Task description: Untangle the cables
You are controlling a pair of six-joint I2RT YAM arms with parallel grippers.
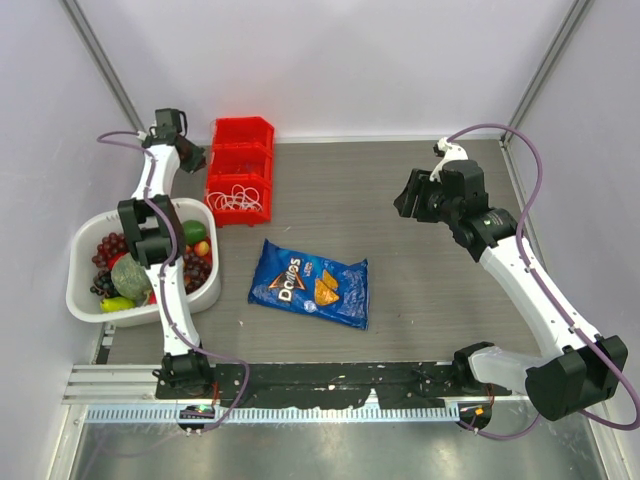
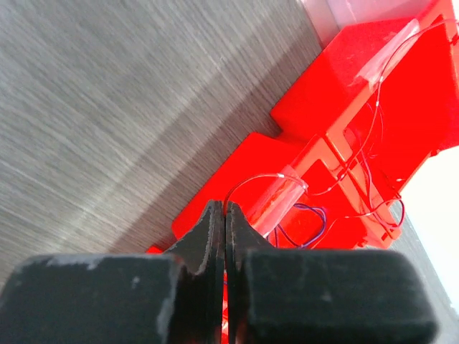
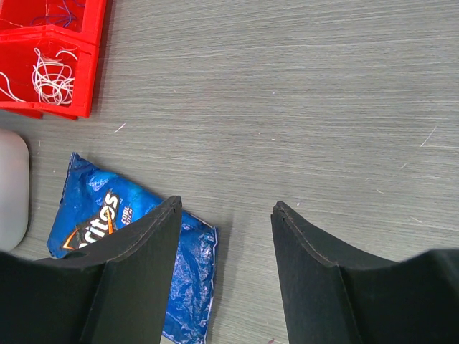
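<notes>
The cables lie in the red bins (image 1: 240, 165). A white tangle (image 1: 240, 198) fills the front bin; it also shows in the right wrist view (image 3: 50, 77). Thin red cords (image 2: 362, 154) and a bluish cord (image 2: 312, 223) lie in the rear bins, beside a clear plastic sleeve (image 2: 280, 201). My left gripper (image 1: 192, 155) is at the left side of the middle bin, with its jaws shut (image 2: 224, 208). A red cord arcs away from right at its tips; I cannot tell whether it is pinched. My right gripper (image 1: 412, 196) hangs open and empty (image 3: 226, 208) above the table's right half.
A blue chip bag (image 1: 310, 283) lies in the middle of the table, partly behind my right gripper's left finger (image 3: 122, 229). A white tub of fruit (image 1: 85, 235) stands at the left edge. Grey walls close in the table.
</notes>
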